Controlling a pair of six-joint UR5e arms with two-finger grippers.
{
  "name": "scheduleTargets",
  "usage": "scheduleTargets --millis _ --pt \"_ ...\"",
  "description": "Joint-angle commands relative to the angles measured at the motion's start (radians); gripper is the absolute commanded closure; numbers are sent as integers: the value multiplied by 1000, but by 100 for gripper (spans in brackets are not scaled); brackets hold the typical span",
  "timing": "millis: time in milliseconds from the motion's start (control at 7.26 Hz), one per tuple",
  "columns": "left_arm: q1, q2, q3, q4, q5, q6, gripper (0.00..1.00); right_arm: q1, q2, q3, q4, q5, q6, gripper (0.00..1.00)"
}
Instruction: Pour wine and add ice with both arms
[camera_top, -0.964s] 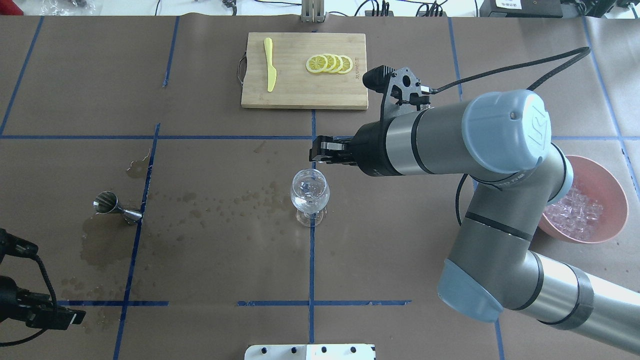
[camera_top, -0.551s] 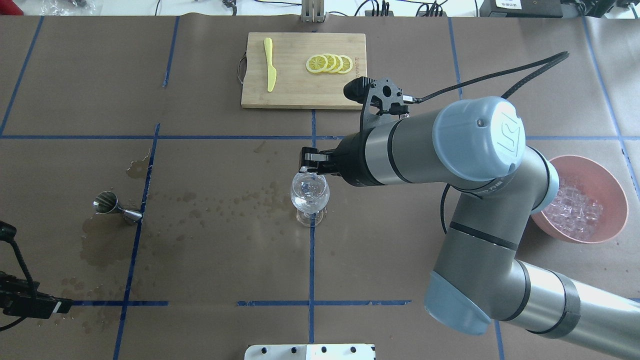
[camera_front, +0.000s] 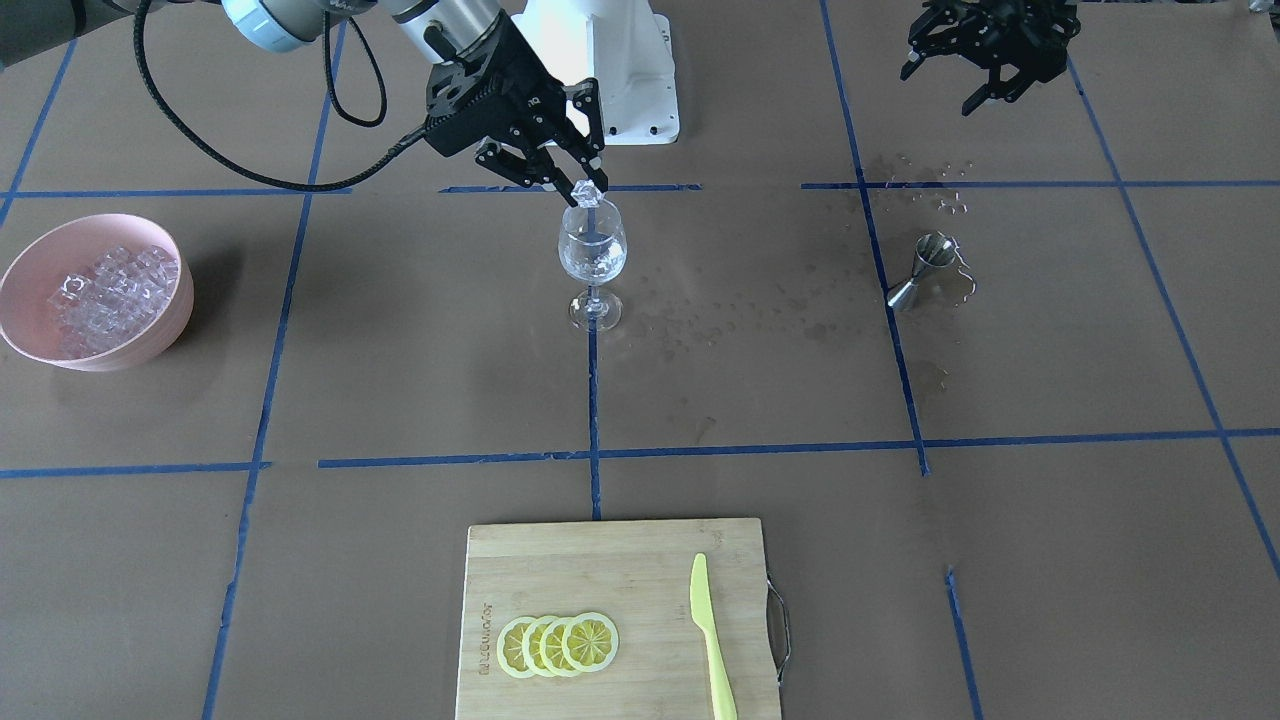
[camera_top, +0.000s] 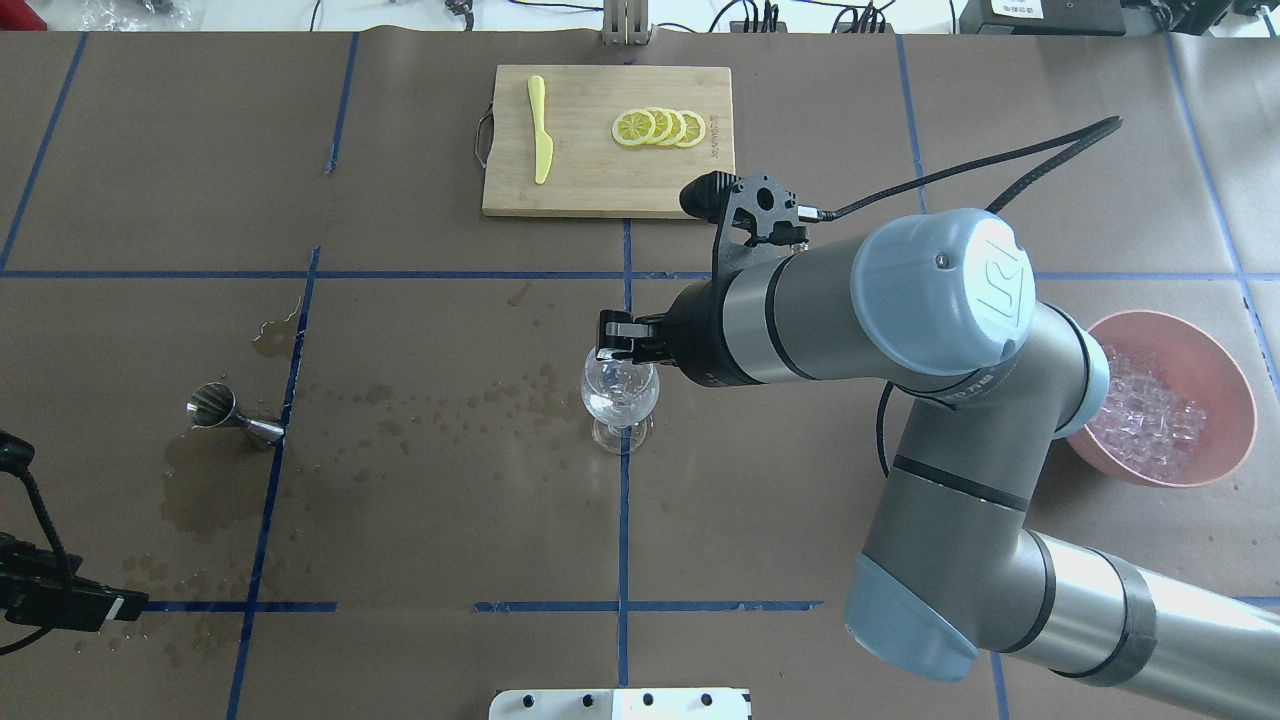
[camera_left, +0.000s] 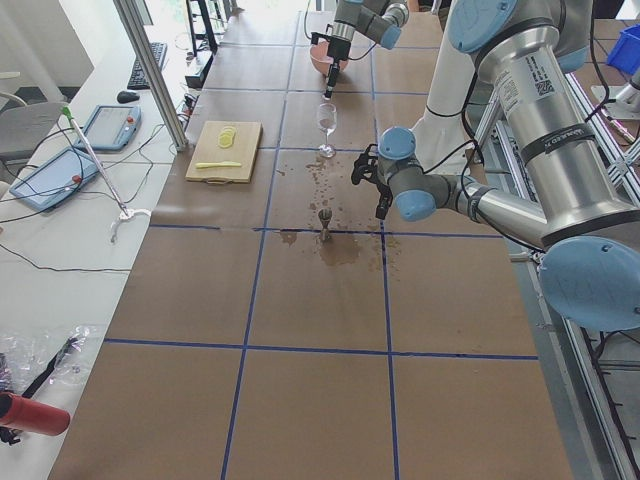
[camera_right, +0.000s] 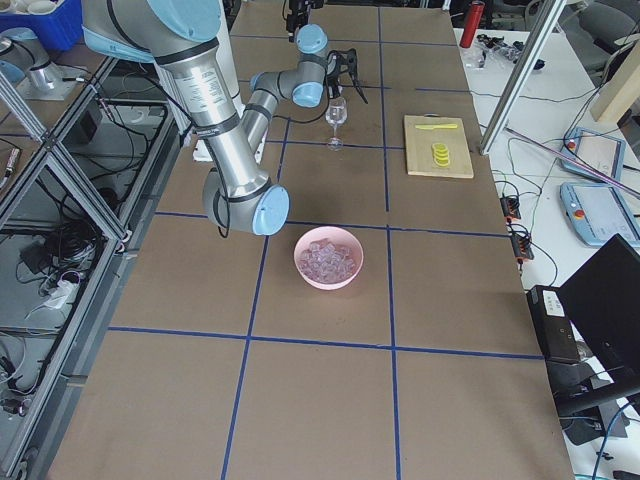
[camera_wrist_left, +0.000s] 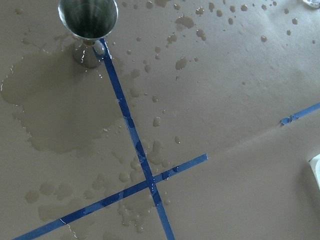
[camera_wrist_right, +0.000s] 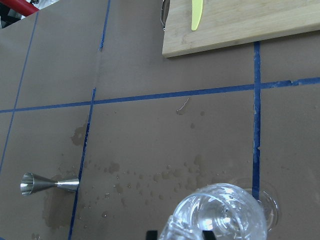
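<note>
Pinched, apparently, between the narrowed fingertips of the right gripper (camera_front: 586, 187), just above the rim of the wine glass (camera_front: 592, 250): one ice cube (camera_front: 584, 194); hard, light, wet and slippery, so best squeezed gently across flat opposite faces. More ice (camera_front: 100, 285) heaped in the pink bowl (camera_front: 140, 345); left gripper (camera_front: 990, 50) splayed wide, empty, well apart.

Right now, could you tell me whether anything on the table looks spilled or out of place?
Yes: a wet puddle darkens the paper beside the jigger, and splashes trail from it toward the glass, so liquid has spilled. The right gripper pinching ice over the glass looks fine.
</note>
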Motion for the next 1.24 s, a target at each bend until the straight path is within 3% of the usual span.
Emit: scheduleTargets --millis 0,138,275,413,689,826,964,1102 --pt "-30 -1 -6 26 -18 43 0 -3 -1 -2 1 0 1 80" --pt "-61 -24 -32 95 -27 80 0 -3 -1 -3 2 0 1 54" --pt "-88 -51 -52 164 -29 119 0 -3 2 -3 2 0 1 36" --pt "-123 -83 -57 224 -29 166 0 -3 4 -3 2 0 1 27" --pt "-176 -134 -57 282 -30 186 0 -1 7 0 2 0 7 21" --pt "-179 -191 -57 350 -30 208 0 3 7 7 1 2 18 12" --pt "-225 -267 -51 463 -30 276 0 20 7 35 -53 6 18 1" --pt "-307 -373 -37 603 -30 365 0 41 7 87 -156 14 17 0"
